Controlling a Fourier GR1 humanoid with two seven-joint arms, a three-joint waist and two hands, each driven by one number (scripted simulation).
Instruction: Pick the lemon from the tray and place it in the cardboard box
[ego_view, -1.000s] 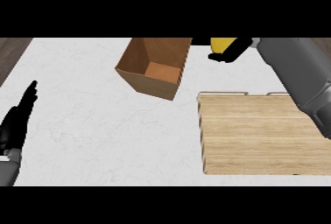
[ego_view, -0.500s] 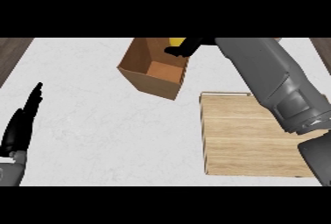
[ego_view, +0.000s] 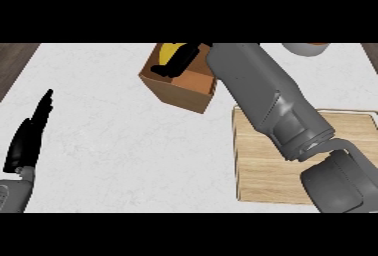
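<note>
A pale, marbled surface (ego_view: 125, 145) fills the view, with a strip of dark wood floor showing at the far left and right corners. Over on the right sits the wooden tray (ego_view: 258, 165), light planks, much of it covered by the grey right forearm that sweeps diagonally up and across. Follow that arm to its tip and there is the right hand (ego_view: 177, 61), black fingers curled, sitting right over the open mouth of the cardboard box (ego_view: 181, 92). The lemon (ego_view: 174, 50) is in that hand's grasp: a patch of yellow peeks out beside the fingers, toward the box's far side, inside the outline of the box opening. How deep it sits in the box, I cannot tell. The box itself stands just beyond the tray's upper left corner, its brown wall facing us. Down at the left edge, the left hand (ego_view: 29, 140) rests with fingers straight and pointing up, holding nothing, well apart from box and tray. A grey rounded object (ego_view: 304, 48) clips the top edge.
</note>
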